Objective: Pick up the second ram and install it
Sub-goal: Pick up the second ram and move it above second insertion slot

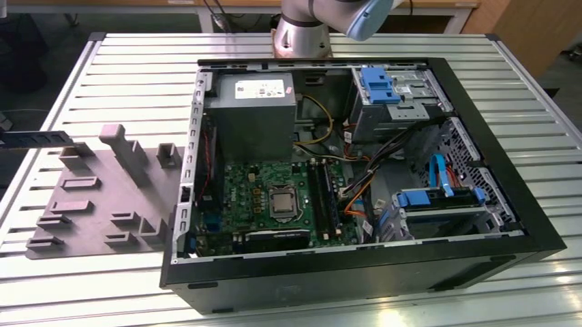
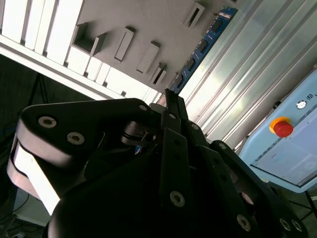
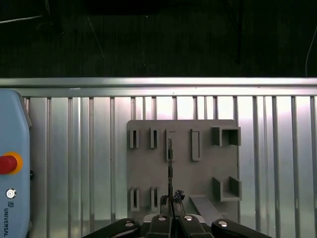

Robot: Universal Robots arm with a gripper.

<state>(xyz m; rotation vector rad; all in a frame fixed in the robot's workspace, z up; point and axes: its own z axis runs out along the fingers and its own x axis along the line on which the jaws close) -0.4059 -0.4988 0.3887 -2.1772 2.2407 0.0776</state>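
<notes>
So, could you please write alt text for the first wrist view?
The gripper, jaws shut on the second ram, holds it edge-on above a grey moulded tray on a slatted metal table. A blue box with a red button sits apart from the tray.

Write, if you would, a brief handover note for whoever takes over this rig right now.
Hand: shut on the second ram, gripping one end; the rest of the stick juts out ahead of it.
Where: in the exterior view the second ram is held level at the exterior view's left, by the grey tray and seemingly clear of it, well apart from the computer case.
Done: pick-up.
Left: installation; the stick is not yet at the memory slots on the board.
</notes>
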